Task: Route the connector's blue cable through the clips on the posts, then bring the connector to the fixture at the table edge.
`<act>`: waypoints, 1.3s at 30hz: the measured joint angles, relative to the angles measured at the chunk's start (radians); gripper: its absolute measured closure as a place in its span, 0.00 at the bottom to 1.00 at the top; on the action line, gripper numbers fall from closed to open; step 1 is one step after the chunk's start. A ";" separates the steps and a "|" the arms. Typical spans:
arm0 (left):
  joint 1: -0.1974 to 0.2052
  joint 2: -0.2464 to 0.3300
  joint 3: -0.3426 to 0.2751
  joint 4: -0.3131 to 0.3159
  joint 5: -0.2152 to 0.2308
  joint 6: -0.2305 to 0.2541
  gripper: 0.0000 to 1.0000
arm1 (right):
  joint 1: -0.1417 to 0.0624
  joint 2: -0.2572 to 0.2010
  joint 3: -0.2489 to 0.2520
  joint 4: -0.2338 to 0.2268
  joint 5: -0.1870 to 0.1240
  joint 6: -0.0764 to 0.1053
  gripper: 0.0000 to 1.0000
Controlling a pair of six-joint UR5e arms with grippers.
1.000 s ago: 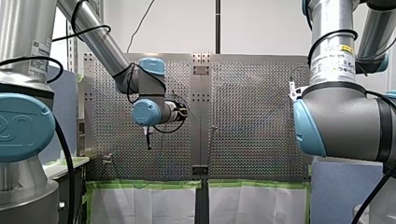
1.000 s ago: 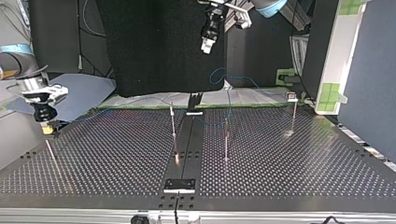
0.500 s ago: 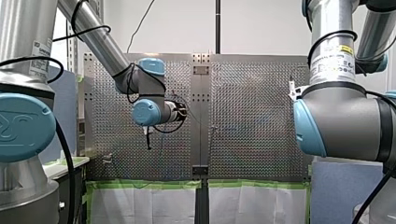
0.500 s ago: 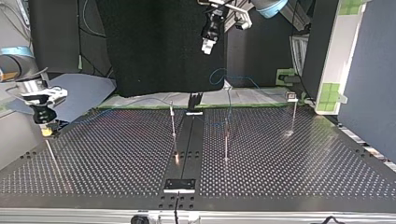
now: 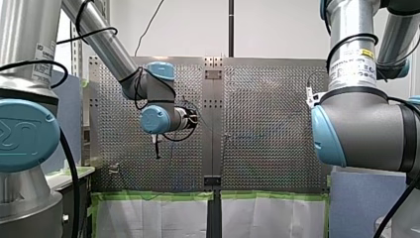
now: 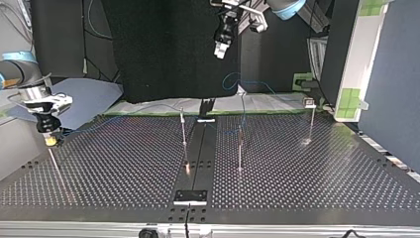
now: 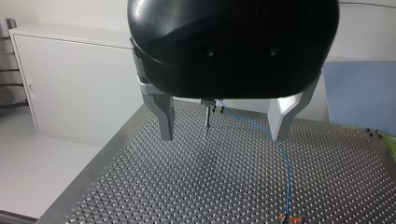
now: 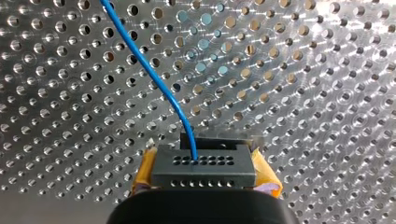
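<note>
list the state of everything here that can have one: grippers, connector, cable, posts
left gripper: open, empty, raised above the table
right gripper: shut on the connector, low over the table
connector: gripped between the yellow pads
blue cable: plugged into the connector, curving away over the table
posts: upright; cannot tell whether the cable is threaded through them

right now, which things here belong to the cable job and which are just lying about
Job: connector in my right hand; blue cable; clip posts; my left hand, open and empty.
Lying about: green tape; white cabinet; blue panel.
</note>
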 joint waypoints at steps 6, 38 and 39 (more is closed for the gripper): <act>0.003 0.000 0.000 0.000 0.001 0.000 0.00 | 0.003 0.001 -0.009 0.001 0.000 0.000 1.00; 0.010 0.000 0.000 0.012 0.002 -0.002 0.00 | 0.016 0.010 -0.017 -0.023 -0.007 0.005 1.00; 0.010 0.000 0.000 0.012 0.002 -0.002 0.00 | 0.016 0.010 -0.018 -0.023 -0.007 0.005 0.91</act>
